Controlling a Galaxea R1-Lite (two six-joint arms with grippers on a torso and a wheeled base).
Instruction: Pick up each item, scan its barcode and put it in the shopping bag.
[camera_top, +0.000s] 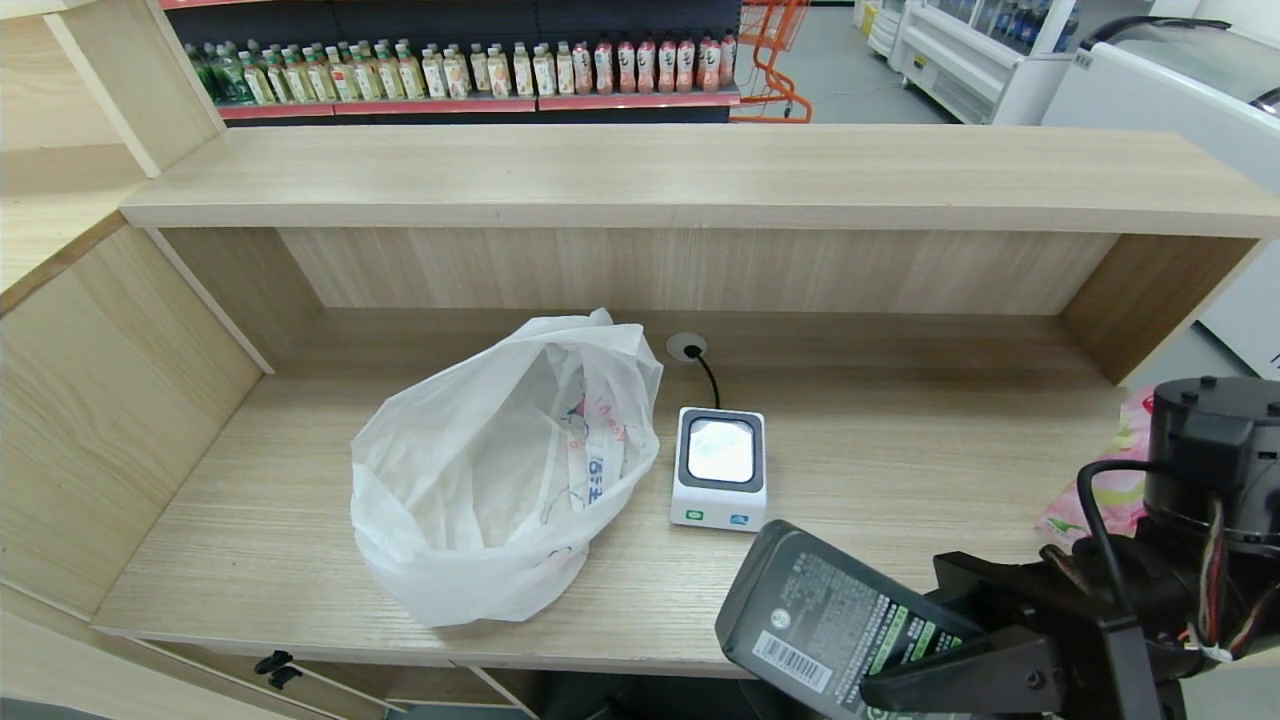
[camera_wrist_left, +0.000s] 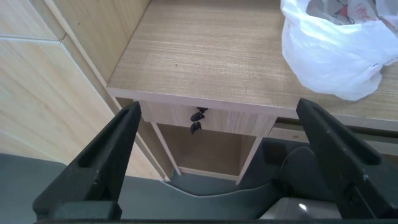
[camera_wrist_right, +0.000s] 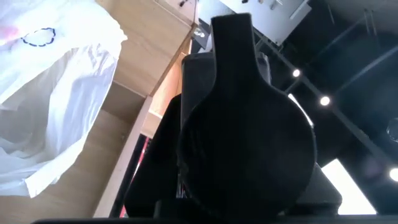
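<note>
A dark grey pack with a white barcode label hangs over the counter's front edge at the right, barcode side up. My right gripper is shut on its lower end. In the right wrist view the pack looms dark right in front of the camera. The white scanner sits mid-counter with its window facing up, beyond and left of the pack. Left of it stands the white plastic shopping bag, mouth open toward me. My left gripper hangs open and empty higher than the counter's front left edge, with the bag beyond it.
A pink packet lies at the counter's right edge, partly behind my right arm. The scanner's black cable runs back to a grommet. A raised wooden shelf walls the back and sides. A keyed drawer sits under the front edge.
</note>
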